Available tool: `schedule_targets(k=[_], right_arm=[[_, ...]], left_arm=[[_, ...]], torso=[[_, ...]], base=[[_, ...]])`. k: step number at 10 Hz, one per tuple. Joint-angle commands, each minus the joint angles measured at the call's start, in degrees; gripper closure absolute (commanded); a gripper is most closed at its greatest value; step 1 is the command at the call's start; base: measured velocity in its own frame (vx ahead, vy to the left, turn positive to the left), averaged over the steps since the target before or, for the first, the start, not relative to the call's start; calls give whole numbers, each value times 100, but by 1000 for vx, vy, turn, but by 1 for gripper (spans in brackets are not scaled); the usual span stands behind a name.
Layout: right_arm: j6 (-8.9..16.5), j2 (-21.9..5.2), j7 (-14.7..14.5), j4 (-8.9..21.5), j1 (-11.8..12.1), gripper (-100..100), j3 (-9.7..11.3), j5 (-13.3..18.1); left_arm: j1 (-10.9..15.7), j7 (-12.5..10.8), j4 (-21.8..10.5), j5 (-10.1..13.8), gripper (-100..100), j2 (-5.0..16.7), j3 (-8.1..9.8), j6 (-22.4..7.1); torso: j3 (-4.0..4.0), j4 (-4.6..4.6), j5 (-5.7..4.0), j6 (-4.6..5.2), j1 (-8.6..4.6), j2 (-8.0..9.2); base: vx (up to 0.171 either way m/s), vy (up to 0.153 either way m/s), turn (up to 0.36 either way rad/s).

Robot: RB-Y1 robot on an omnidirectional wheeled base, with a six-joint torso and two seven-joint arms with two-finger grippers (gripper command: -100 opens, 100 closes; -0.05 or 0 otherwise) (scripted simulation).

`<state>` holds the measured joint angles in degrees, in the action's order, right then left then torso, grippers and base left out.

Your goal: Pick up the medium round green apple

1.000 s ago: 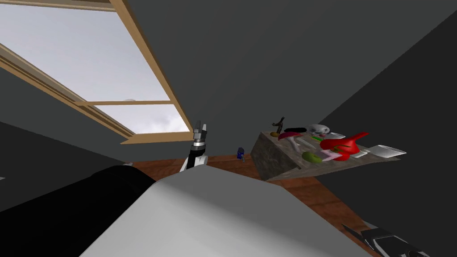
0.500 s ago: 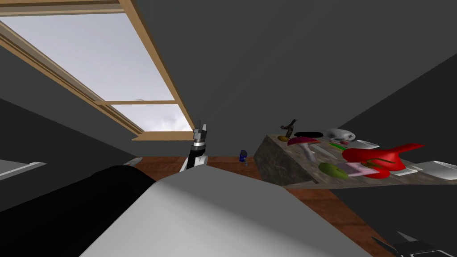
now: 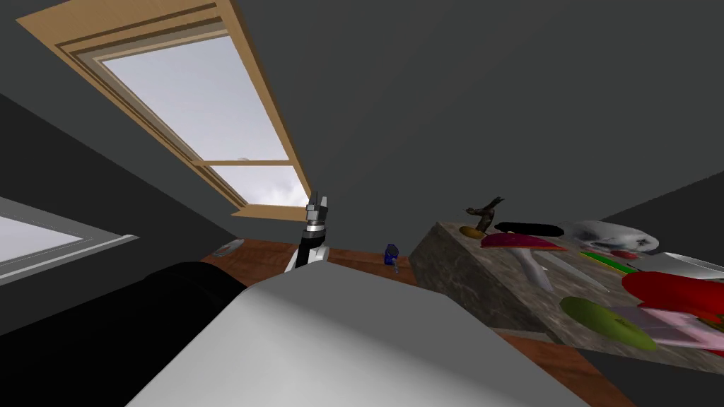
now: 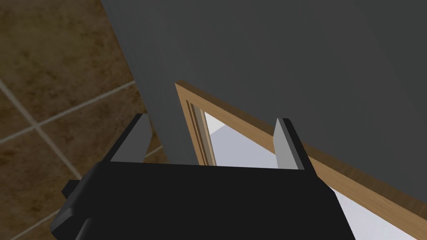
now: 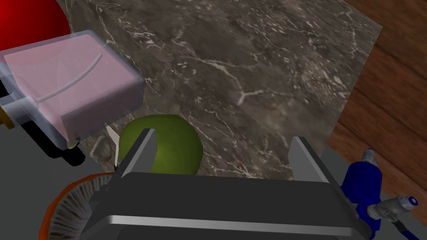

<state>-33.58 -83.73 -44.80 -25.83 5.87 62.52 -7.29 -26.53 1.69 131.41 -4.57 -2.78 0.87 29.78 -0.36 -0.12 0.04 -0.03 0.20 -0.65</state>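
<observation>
This looks to me like a room in a house. A wood-framed window (image 3: 205, 106) with sky behind it is set in a dark grey wall (image 3: 459, 106). The floor (image 3: 265, 253) is brown wooden planks, and my left wrist camera shows brown tiles (image 4: 54, 104). A marbled stone surface (image 5: 250, 75) carries household clutter: a green apple (image 3: 606, 321), a mushroom (image 3: 522, 244) and a translucent pink box (image 5: 71, 83). A blue spray bottle (image 3: 391, 254) is on the floor nearby.

apple (image 5: 179, 143) half behind right hand (image 5: 223, 137), red object (image 5: 29, 18) cut off
</observation>
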Motion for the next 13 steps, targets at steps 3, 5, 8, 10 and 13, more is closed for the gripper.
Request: schedule_targets(k=[3,5,8,10,13], right_arm=[[326,-311,-164,-472,203,-100,-99,-193],[400,-371,-257,-384,104,-100,-32,-208],[444,-155,-225,-260,87,-100,-91,-106],[497,-70,-231,-231,84,-100,-125,-71],[489,-78,-227,-238,80,100,-111,-72]], left_arm=[[0,0,0,0,0,0,1,0],[1,0,0,0,0,0,0,0],[1,0,0,0,0,0,1,0],[1,0,0,0,0,1,1,0],[1,0,0,0,0,0,1,0]], torso=[[22,8,-1,16,-12,41],[38,15,-4,8,-11,66],[39,15,-4,16,-9,69],[43,17,-11,15,-42,76],[48,20,-1,15,-16,82]], base=[[81,-11,22],[76,4,185],[32,-17,37],[4,-80,48],[-1,-7,1]])
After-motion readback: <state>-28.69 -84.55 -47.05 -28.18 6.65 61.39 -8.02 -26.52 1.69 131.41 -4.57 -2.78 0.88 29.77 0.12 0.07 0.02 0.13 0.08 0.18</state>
